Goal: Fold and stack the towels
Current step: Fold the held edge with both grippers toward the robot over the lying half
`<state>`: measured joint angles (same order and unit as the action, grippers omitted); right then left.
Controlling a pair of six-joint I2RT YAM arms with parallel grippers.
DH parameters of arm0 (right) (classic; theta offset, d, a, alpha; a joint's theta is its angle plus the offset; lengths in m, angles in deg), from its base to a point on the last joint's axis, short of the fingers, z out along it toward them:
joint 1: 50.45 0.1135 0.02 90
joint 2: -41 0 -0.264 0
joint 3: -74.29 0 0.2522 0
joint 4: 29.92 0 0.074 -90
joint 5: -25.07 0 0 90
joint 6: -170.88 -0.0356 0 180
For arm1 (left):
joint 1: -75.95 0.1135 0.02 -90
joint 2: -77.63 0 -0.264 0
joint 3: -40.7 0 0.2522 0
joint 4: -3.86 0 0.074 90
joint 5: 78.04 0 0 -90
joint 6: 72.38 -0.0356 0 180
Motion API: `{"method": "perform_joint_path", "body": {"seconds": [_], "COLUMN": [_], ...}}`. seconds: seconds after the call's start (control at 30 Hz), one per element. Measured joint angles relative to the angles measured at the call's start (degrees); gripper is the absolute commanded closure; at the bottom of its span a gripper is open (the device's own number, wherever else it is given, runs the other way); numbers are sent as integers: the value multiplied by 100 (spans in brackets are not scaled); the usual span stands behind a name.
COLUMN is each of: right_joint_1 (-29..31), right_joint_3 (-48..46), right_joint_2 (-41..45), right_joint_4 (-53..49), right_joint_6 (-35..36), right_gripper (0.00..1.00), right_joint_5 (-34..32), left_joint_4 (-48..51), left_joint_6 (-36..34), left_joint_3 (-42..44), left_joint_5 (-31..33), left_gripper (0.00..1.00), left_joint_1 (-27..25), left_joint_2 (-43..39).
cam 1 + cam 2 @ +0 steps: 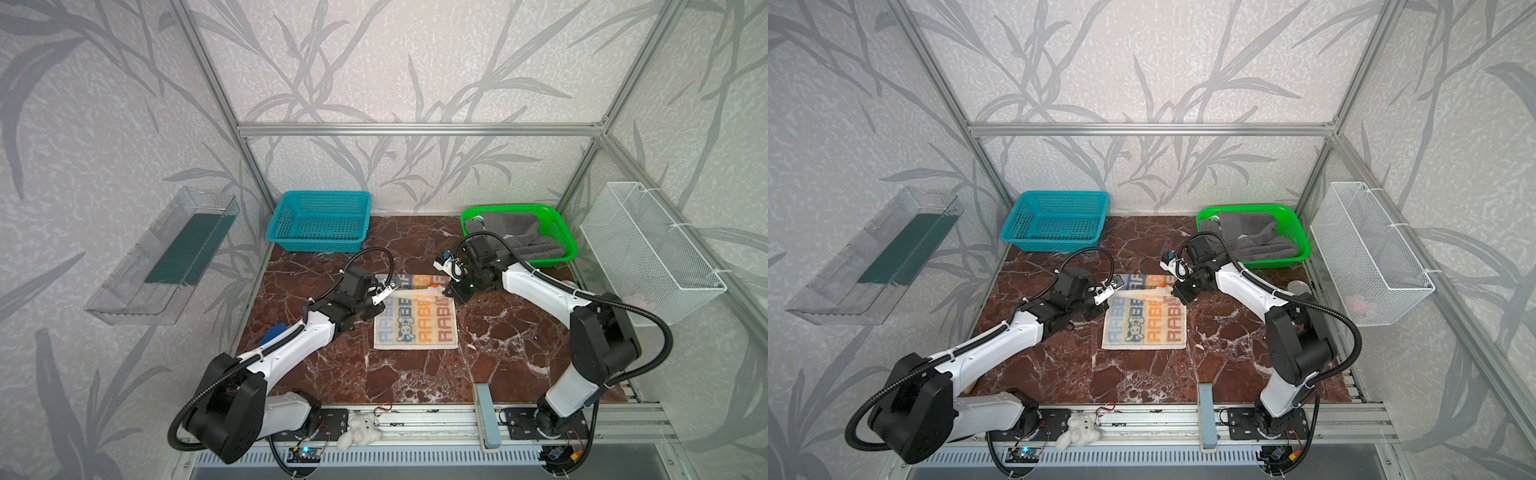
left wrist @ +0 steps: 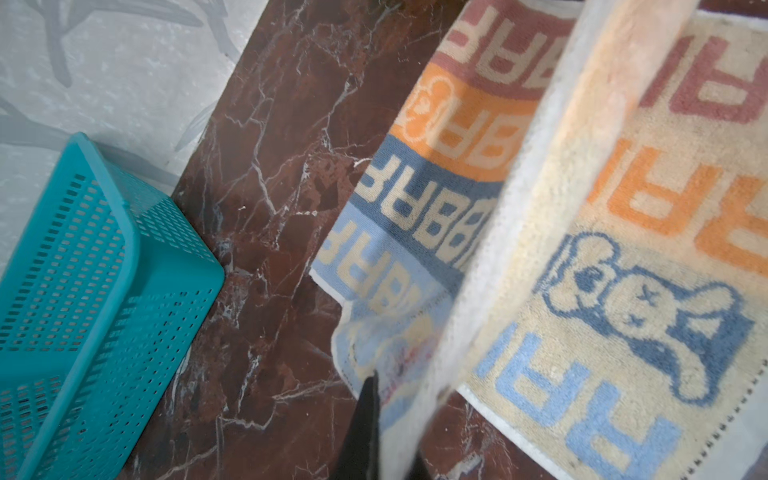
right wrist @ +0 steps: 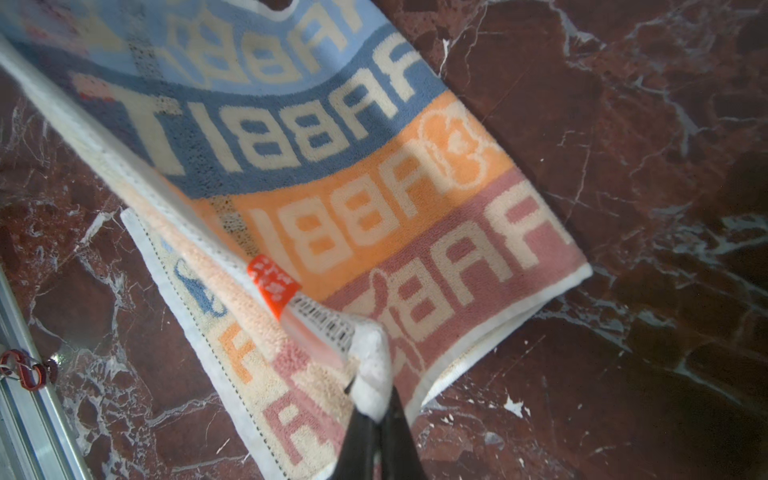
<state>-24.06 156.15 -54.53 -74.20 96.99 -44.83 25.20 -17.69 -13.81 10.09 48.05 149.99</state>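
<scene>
The lettered towel (image 1: 415,328) is spread about the middle of the marble worktop (image 1: 519,353). Its near part lies flat with the pale face up, while a hem along its far part is lifted off the cloth and stretched between the two arms. The left end of that hem is pinched by the left tool (image 1: 377,304), whose dark fingers (image 2: 365,419) are seen pressed together against the cloth in the left wrist view (the grip itself is partly blurred there). The right end is pinched by the right tool (image 1: 454,296). In the right wrist view a white corner is clamped between its fingers (image 3: 359,438), near an orange tag (image 3: 272,284). Beyond the lifted hem a strip of coloured bands is seen lying on the worktop. The grey towel (image 1: 513,235) is heaped in the green basket (image 1: 567,245) at the far right corner. A teal basket (image 1: 282,232) is set at the far left corner.
</scene>
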Motion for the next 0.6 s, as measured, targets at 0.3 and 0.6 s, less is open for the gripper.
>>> {"method": "perform_joint_path", "body": {"seconds": [0.3,0.6], "right_joint_1": [289,702], "right_joint_3": [-647,-1335], "right_joint_2": [831,911], "right_joint_4": [199,398], "right_joint_6": [33,-155], "right_gripper": [100,97], "right_joint_5": [-437,-868], "left_joint_4": [122,179], "left_joint_6": [234,330], "left_joint_3": [251,420], "left_joint_5": [-31,-66], "left_gripper": [92,88], "left_joint_1": [-232,-407], "left_joint_2": [-278,-295]}}
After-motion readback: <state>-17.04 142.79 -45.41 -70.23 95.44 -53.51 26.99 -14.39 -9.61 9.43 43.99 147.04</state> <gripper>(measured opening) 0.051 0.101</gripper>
